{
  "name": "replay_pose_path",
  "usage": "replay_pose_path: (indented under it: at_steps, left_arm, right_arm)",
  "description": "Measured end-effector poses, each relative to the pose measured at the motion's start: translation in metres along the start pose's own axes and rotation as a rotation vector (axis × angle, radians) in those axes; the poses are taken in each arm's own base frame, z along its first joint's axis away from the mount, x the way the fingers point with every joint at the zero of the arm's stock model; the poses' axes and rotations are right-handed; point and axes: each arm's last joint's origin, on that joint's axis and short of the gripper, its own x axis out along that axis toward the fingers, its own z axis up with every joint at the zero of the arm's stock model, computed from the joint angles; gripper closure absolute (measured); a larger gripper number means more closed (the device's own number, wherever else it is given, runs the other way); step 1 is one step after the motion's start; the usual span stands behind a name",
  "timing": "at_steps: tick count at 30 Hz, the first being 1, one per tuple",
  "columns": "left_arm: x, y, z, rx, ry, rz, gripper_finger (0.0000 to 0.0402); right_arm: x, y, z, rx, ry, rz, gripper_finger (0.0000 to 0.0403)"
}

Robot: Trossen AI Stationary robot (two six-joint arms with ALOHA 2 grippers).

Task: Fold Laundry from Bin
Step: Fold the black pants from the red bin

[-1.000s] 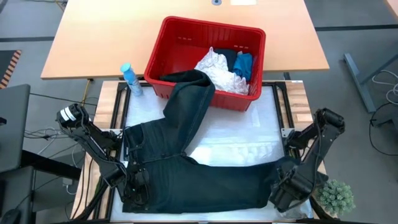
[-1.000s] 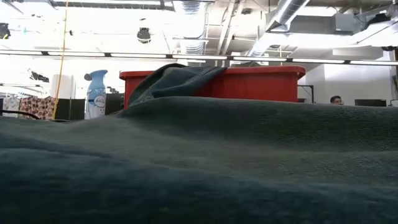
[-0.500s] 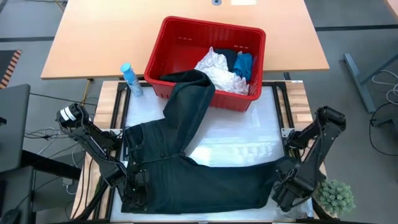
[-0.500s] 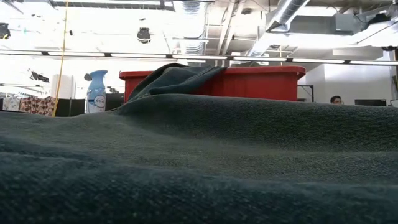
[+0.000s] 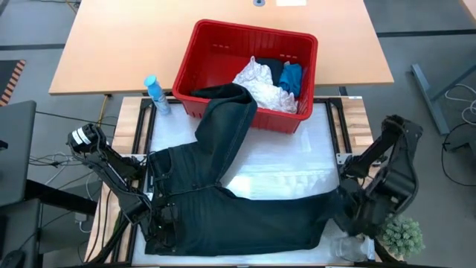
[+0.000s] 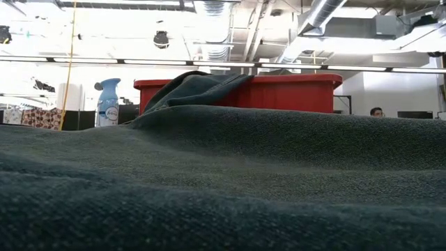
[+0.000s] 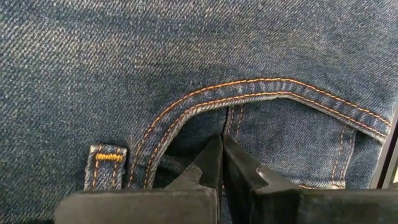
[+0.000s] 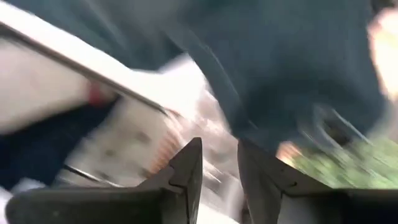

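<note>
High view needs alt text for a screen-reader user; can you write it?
Dark jeans lie spread on the table, one leg draped into the red bin holding white and blue laundry. The left gripper sits shut at the waistband; the right gripper is open beside the hem.

The red bin [image 5: 245, 74] stands open, holding a white crinkled cloth [image 5: 262, 83] and a small blue cloth [image 5: 291, 77]. The dark jeans [image 5: 223, 212] lie spread before the bin, one leg draped over its near rim
</note>
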Motion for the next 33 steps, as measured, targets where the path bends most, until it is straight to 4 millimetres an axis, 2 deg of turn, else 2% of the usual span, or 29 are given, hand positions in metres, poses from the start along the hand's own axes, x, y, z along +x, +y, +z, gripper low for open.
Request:
replay_pose_path:
  at_steps: [3,7,13,17,20,25,29,33]
  left_arm:
    - [0.000,0.000,0.001,-0.002,-0.007,0.003,0.0401]
    - [0.000,0.001,0.002,-0.008,-0.003,0.002,0.0401]
    - [0.000,0.001,0.002,-0.009,-0.008,0.002,0.0401]
    - [0.000,0.000,0.002,-0.010,-0.007,-0.003,0.0401]
    - [0.000,0.000,0.002,-0.018,-0.004,-0.004,0.0401]
    - [0.000,0.000,0.002,-0.030,-0.004,-0.005,0.0402]
    - [0.000,0.000,0.002,-0.038,-0.001,-0.007,0.0401]
    - [-0.002,0.000,0.003,-0.040,-0.003,-0.015,0.0402]
  right_arm:
    - [0.000,0.010,0.017,0.048,-0.118,0.060,0.0289]
    - [0.014,0.037,0.039,-0.046,-0.176,0.021,0.0298]
    - [0.059,0.082,0.076,-0.261,-0.169,-0.156,0.0302]
    - [0.096,0.102,0.085,-0.401,-0.057,-0.298,0.0302]
    - [0.120,0.107,0.080,-0.466,0.076,-0.395,0.0302]
    - [0.143,0.103,0.054,-0.530,0.238,-0.505,0.0302]
    - [0.145,0.098,0.033,-0.525,0.312,-0.504,0.0302]
    - [0.133,0.090,0.016,-0.528,0.340,-0.481,0.0302]
